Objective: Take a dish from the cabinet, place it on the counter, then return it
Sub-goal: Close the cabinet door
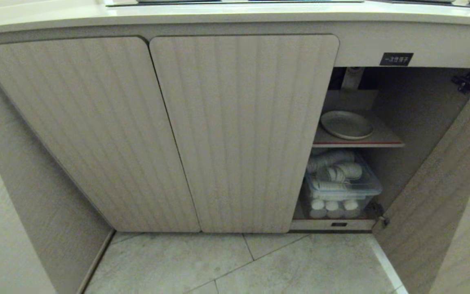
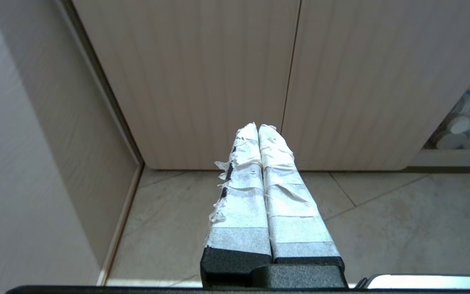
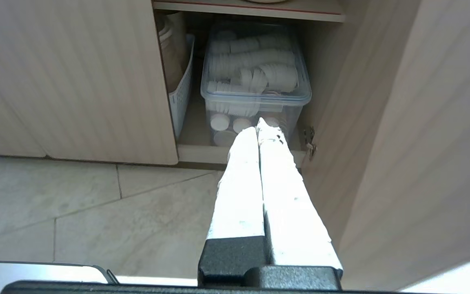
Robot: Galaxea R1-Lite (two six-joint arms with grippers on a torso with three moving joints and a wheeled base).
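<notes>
Resting on the cabinet's (image 1: 394, 134) shelf, one dish (image 1: 346, 124) (both tools — left tool (image 2: 258, 127), right tool (image 3: 257, 122) — pressed together, empty).

I see neither arm from the head camera. My left gripper (image 2: 258, 127) hangs low, its taped fingers (image 2: 239, 196) pressed together with nothing between them. My right gripper (image 3: 258, 124) sits the same way, jaws closed and empty, angled downward.
</notes>
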